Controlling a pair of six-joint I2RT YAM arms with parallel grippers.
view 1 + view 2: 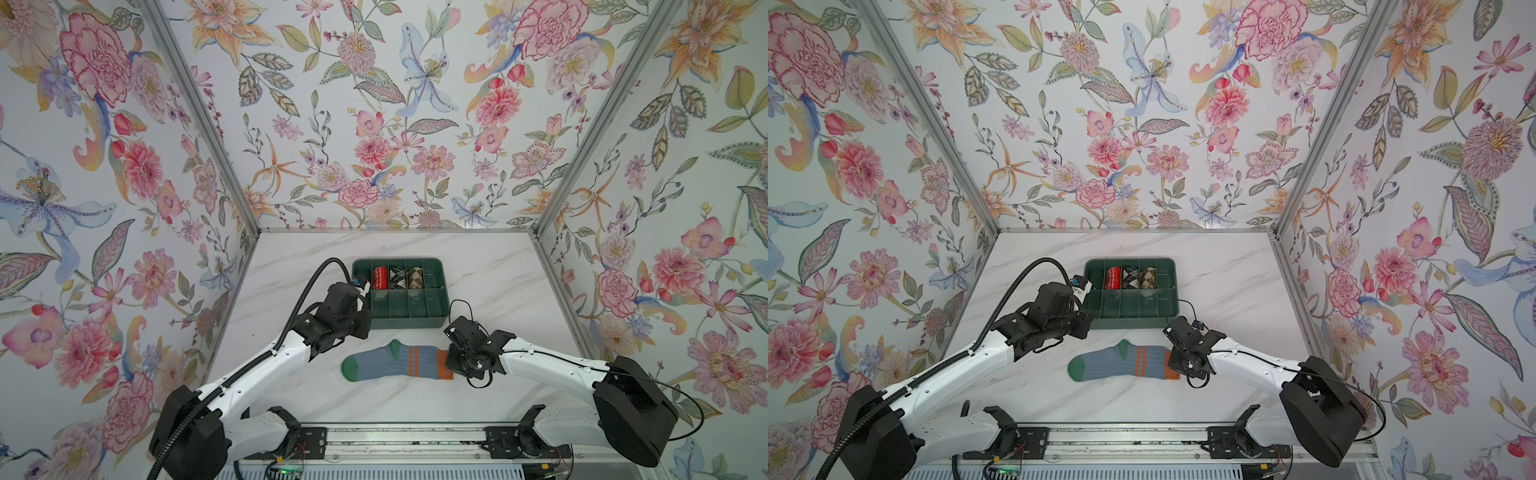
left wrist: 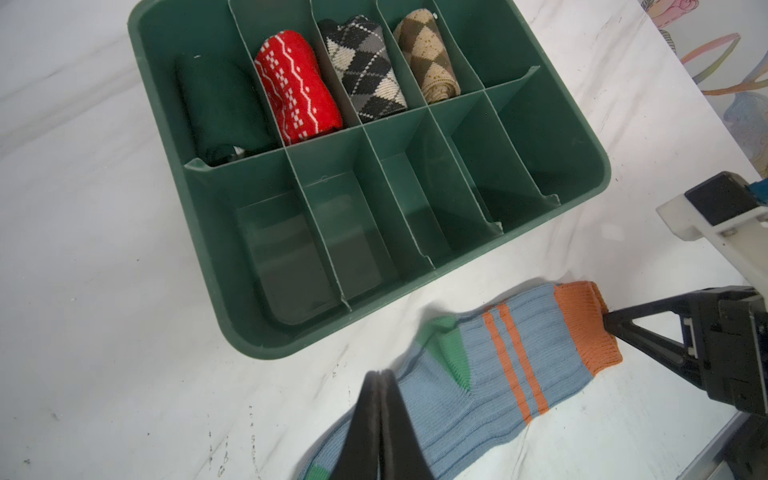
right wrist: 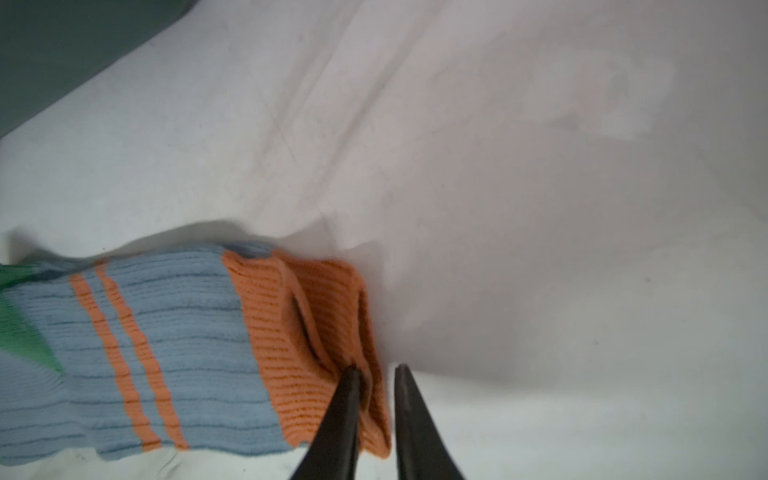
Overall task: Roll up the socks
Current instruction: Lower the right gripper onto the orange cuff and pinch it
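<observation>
The socks (image 1: pixel 397 365) lie flat on the desk (image 1: pixel 498 274), near of the green divided tray (image 1: pixel 407 323), toe left, orange cuff right. The right gripper (image 3: pixel 377 367) straddles the cuff's edge, jaws narrowly apart. The left gripper (image 2: pixel 380 376) hangs closed over the foot. We judge rolling not yet begun: next, pinch the cuff and turn it leftward. We find no readable writing.

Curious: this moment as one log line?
grey-blue ribbed fabric socks: flat, unrolled; right end effector: open astride orange cuff; left end effector: shut
</observation>
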